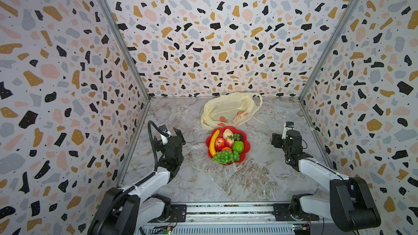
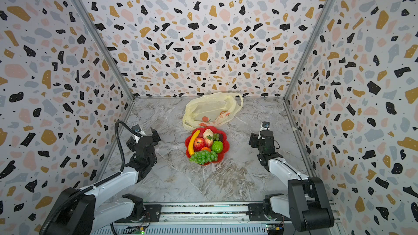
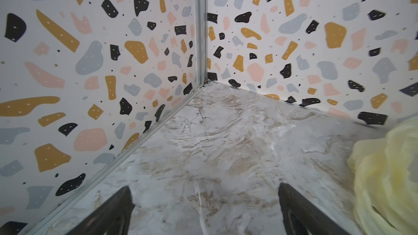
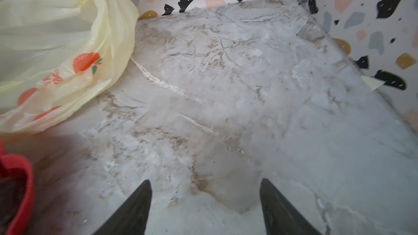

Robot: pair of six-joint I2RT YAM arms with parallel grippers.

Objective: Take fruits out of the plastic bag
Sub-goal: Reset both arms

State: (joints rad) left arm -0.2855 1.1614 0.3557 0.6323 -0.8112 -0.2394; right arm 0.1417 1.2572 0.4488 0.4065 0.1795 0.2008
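Flanking red plate [image 1: 248,148] of fruits [image 1: 219,143], left claw [image 3: 205,186] and right claw [image 4: 205,180] spread, empty; plastic bag [image 1: 228,109] just behind.

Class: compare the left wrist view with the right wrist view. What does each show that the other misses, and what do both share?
Left wrist only: the open left gripper, holding nothing. Right wrist only: the open right gripper, also holding nothing, the red plate at its rim, and the orange prints on the plastic bag. Both: the bag, the marble table and the terrazzo walls.
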